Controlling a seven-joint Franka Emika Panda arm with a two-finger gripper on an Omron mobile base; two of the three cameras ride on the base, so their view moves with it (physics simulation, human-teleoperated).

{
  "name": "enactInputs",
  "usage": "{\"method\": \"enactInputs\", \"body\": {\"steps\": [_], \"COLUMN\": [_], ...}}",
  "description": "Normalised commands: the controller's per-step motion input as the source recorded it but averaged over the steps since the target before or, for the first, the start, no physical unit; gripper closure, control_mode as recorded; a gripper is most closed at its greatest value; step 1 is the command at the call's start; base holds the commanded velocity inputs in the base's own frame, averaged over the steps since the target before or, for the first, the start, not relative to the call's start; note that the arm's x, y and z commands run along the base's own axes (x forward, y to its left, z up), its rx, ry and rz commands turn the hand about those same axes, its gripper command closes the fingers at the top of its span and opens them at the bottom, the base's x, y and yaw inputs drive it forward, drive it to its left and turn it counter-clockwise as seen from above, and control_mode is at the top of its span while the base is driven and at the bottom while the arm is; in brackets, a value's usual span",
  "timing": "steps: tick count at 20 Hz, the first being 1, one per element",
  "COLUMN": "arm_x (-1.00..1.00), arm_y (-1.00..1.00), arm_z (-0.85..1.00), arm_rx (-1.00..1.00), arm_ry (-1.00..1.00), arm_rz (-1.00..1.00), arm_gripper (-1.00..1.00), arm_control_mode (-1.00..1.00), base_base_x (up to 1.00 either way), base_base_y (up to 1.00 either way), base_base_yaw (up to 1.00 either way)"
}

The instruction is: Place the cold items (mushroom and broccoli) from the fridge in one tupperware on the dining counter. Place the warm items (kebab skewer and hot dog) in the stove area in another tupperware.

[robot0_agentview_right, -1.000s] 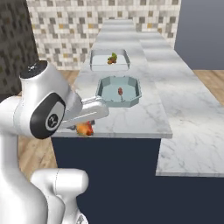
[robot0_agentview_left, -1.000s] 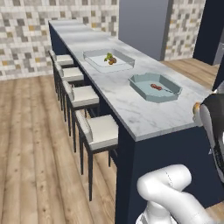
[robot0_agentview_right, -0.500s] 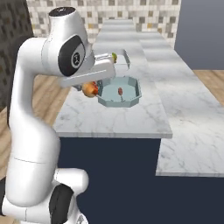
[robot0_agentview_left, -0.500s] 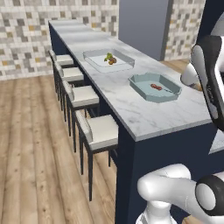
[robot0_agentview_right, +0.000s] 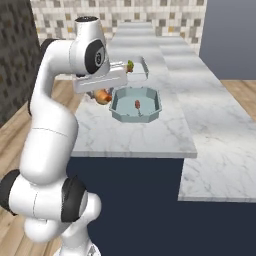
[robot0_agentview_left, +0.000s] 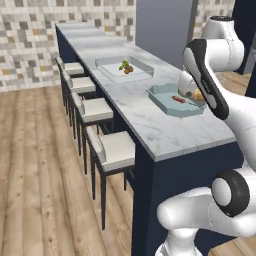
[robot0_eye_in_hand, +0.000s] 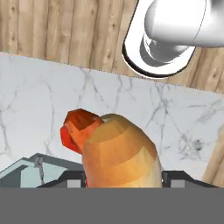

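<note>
You are carrying the hot dog [robot0_eye_in_hand: 114, 151] — pinched by the gripper [robot0_eye_in_hand: 122, 177] — toward the teal tupperware [robot0_agentview_right: 136, 104] already holding the kebab skewer [robot0_agentview_right: 137, 104]; cold items are sitting done.

Arm has swung up: a second ago it was folded low at the table's near edge, now it stands tall beside the pale teal octagonal plastic tupperware [robot0_agentview_right: 136, 104]. The orange-bun hot dog with red sausage [robot0_agentview_right: 103, 96] has gone up with it. It was at the edge of the white marble table [robot0_agentview_right: 150, 135]; half a second ago it hung over that edge; now it's over the marble, just beside the tupperware's rim on the arm's side. Jaws clamp it as before [robot0_eye_in_hand: 114, 153]. The base views haven't shifted.
</note>
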Motion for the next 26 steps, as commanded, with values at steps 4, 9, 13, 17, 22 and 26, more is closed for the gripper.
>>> {"method": "enactInputs", "body": {"steps": [4,9,13,17,22,26], "arm_x": [1.0,1.0,1.0,0.87,0.24,0.11], "arm_y": [-0.4,-0.33,-0.06,-0.04,-0.33,-0.04], "arm_z": [-0.26,-0.22,-0.43,-0.5,-0.58,-0.56], "arm_rx": [0.03,0.1,0.01,0.0,0.01,0.0], "arm_ry": [0.17,0.1,0.09,0.06,0.0,0.0], "arm_rz": [0.0,0.0,0.0,0.0,0.0,0.0], "arm_gripper": [1.0,1.0,1.0,1.0,1.0,1.0], "arm_control_mode": [-1.0,-1.0,-1.0,-1.0,-1.0,-1.0], "base_base_x": [0.0,0.0,0.0,0.0,0.0,0.0], "base_base_y": [0.0,0.0,0.0,0.0,0.0,0.0], "base_base_yaw": [0.0,0.0,0.0,0.0,0.0,0.0]}}
